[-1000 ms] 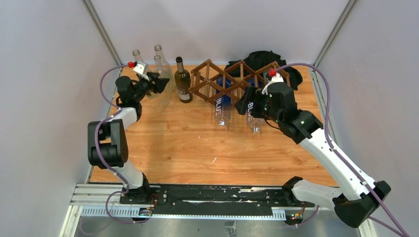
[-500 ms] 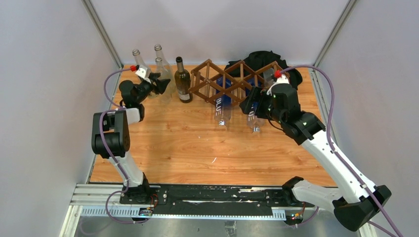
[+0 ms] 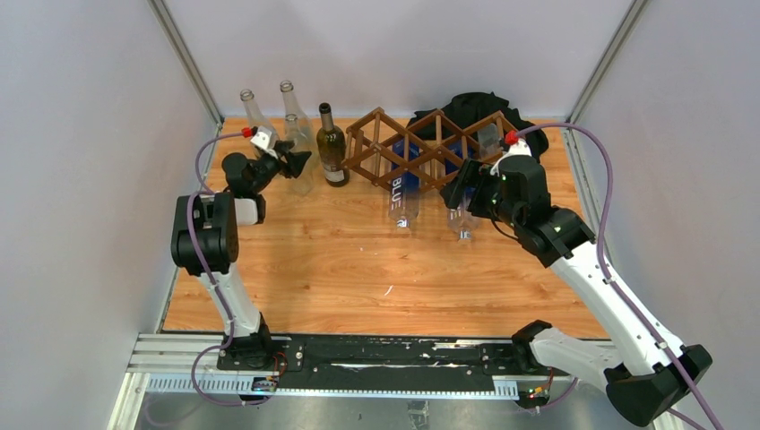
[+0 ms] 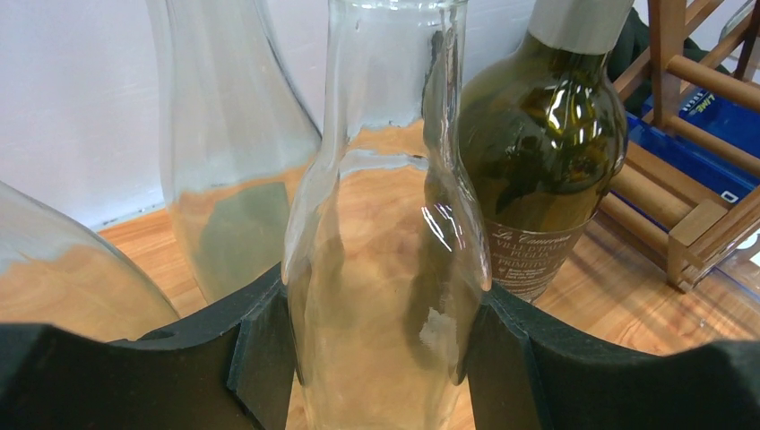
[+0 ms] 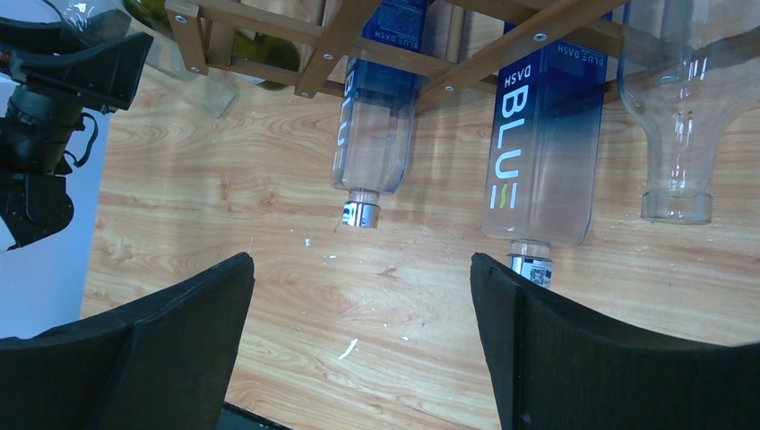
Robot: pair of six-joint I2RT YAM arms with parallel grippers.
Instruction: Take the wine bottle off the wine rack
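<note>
The left gripper [image 4: 381,345] is clenched on a clear bottle [image 4: 385,224], its pads pressed on both sides of the body. This bottle stands on the table [image 3: 358,260] at about 10 o'clock, so I judge this step to be the setting down of a bottle already taken off. The right gripper [image 5: 358,296] is released, with its jaws wide and nothing between them. It hovers over the necks of the bottles that lie in the wine rack [image 3: 401,143], which is at about 1 o'clock.

Next, I think the left must let go and rise without knocking its neighbours, which stand very close. The right must come down on one neck, close, and draw that bottle out toward 6 o'clock.

Counted: one rack and three bottles in it, namely two blue bottles [image 5: 372,116] [image 5: 538,152] and one plain glass bottle [image 5: 681,107] at their 3 o'clock side. Four bottles stand outside: the held one, two other empty bottles [image 4: 228,152] [image 4: 72,278] and one dark green bottle [image 4: 538,134].
</note>
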